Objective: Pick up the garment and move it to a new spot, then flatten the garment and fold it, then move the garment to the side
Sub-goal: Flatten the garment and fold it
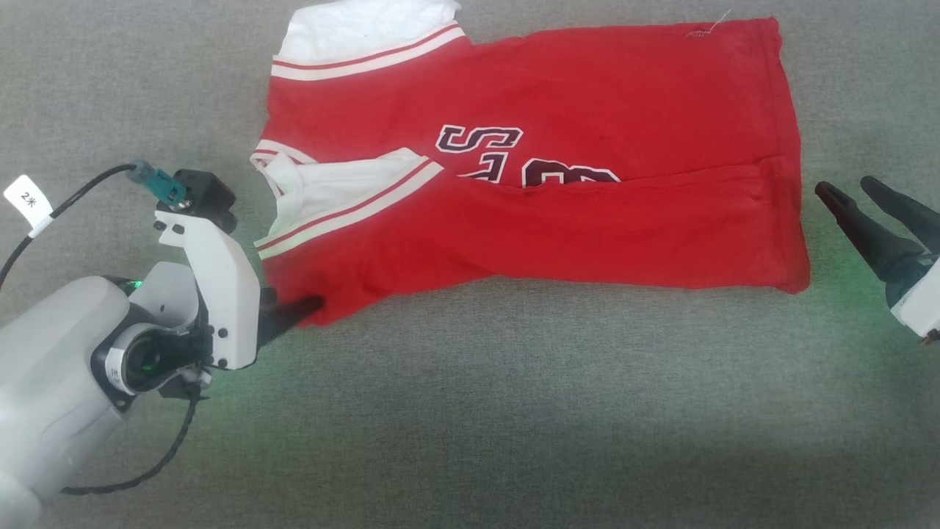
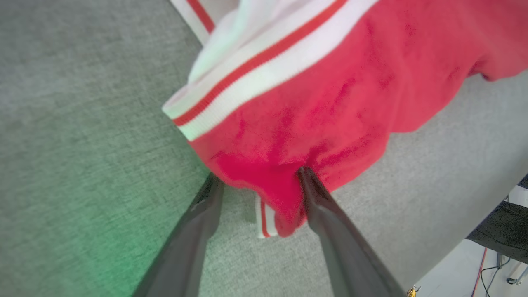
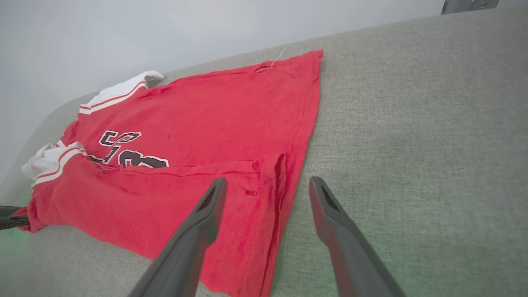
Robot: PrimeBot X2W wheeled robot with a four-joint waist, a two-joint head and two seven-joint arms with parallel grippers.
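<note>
Here left fingers (image 2: 334, 231) (spread) straddle a garment (image 1: 587, 95) corner — right fingers (image 3: 194, 235) nearby.

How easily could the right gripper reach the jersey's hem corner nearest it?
Likely yes, easily: the right gripper is open beside the hem of the garment, with just bare grey surface between.

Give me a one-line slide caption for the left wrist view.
Open left gripper straddling a corner of the red jersey with white striped trim, on a grey woven fabric surface.
</note>
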